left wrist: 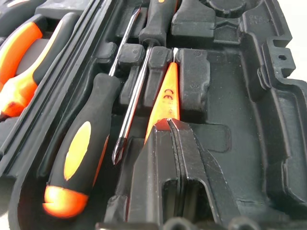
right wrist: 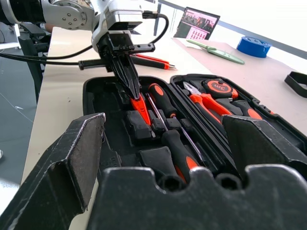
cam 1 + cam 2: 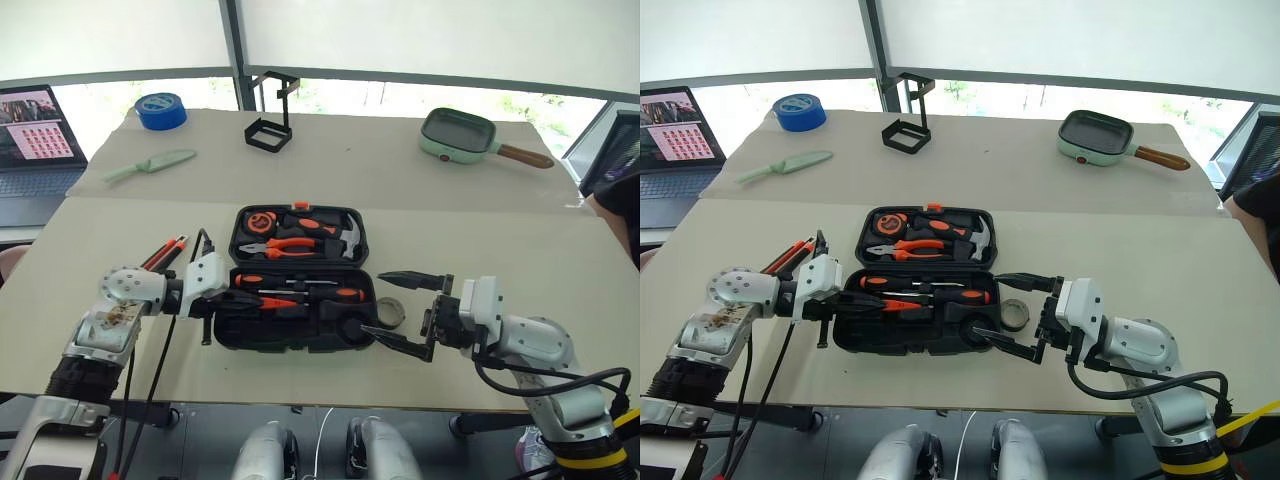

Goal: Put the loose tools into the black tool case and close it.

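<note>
The black tool case (image 3: 300, 343) lies open at mid-table. Two black-and-orange screwdrivers (image 3: 335, 293) and a slim orange screwdriver (image 1: 165, 93) sit in the slots of its near half. My left gripper (image 3: 238, 297) reaches in from the case's left side. It is shut, and its tips rest on the slim orange screwdriver (image 2: 140, 104). My right gripper (image 3: 372, 303) stands open at the case's right edge, holding nothing. A small dark tape roll (image 3: 393, 312) lies on the table beside that edge. An orange-black utility knife (image 3: 165, 252) lies on the table left of the case.
Pliers (image 3: 290, 245), a hammer and a tape measure fill the case's far half. Further back are a blue tape roll (image 3: 160, 110), a pale green knife (image 3: 150, 165), a black wire stand (image 3: 270, 125) and a green pan (image 3: 460, 135). A laptop (image 3: 35, 130) sits far left.
</note>
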`<action>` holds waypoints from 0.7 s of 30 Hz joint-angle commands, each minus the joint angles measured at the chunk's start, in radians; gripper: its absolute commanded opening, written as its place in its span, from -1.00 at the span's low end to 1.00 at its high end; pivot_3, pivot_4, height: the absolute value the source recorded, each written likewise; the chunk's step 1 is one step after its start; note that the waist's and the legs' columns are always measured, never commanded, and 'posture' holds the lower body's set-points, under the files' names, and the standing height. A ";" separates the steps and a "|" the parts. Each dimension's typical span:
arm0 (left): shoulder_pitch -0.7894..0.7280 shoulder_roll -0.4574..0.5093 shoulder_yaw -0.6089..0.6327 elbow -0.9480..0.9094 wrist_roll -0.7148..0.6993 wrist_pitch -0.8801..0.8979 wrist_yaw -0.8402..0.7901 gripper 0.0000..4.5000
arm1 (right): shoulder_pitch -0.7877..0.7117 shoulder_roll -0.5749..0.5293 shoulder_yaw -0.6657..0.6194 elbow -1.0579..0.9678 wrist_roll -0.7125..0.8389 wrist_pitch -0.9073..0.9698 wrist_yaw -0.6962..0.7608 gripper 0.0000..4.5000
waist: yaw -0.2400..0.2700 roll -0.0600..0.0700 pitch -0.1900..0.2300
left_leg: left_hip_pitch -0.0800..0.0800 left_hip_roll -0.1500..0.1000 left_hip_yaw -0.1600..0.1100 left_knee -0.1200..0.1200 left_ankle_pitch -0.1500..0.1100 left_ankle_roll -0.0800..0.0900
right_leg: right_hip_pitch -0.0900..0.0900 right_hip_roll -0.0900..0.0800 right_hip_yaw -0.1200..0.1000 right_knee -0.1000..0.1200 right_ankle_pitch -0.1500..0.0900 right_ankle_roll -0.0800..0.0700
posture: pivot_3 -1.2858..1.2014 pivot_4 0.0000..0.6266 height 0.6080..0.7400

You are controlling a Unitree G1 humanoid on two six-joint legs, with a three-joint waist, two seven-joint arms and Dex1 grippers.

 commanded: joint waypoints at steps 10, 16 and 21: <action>0.164 -0.005 0.271 -0.178 -0.233 0.184 0.157 -0.87 | -0.010 0.000 -0.036 -0.006 0.031 -0.006 0.013 1.00 | -0.012 0.001 0.000 | 0.002 0.001 0.000 -0.001 0.000 0.000 | 0.000 0.000 0.002 0.000 0.000 0.000 | 0.03 -0.52 1.00; 0.481 -0.037 0.605 -0.261 -0.299 0.121 0.248 0.01 | 0.015 0.014 -0.061 0.024 0.035 -0.046 0.032 1.00 | -0.020 0.001 0.000 | 0.005 0.001 0.000 -0.004 0.000 -0.001 | 0.001 -0.004 0.008 0.000 0.000 0.000 | 0.03 -0.52 1.00; 0.742 -0.134 0.892 -0.282 -0.352 0.107 0.361 0.75 | 0.036 0.079 -0.039 0.020 0.017 -0.089 0.002 1.00 | -0.018 -0.001 -0.001 | 0.005 0.001 0.000 -0.005 -0.001 0.000 | 0.002 -0.008 0.007 -0.002 0.000 0.000 | 0.03 -0.52 1.00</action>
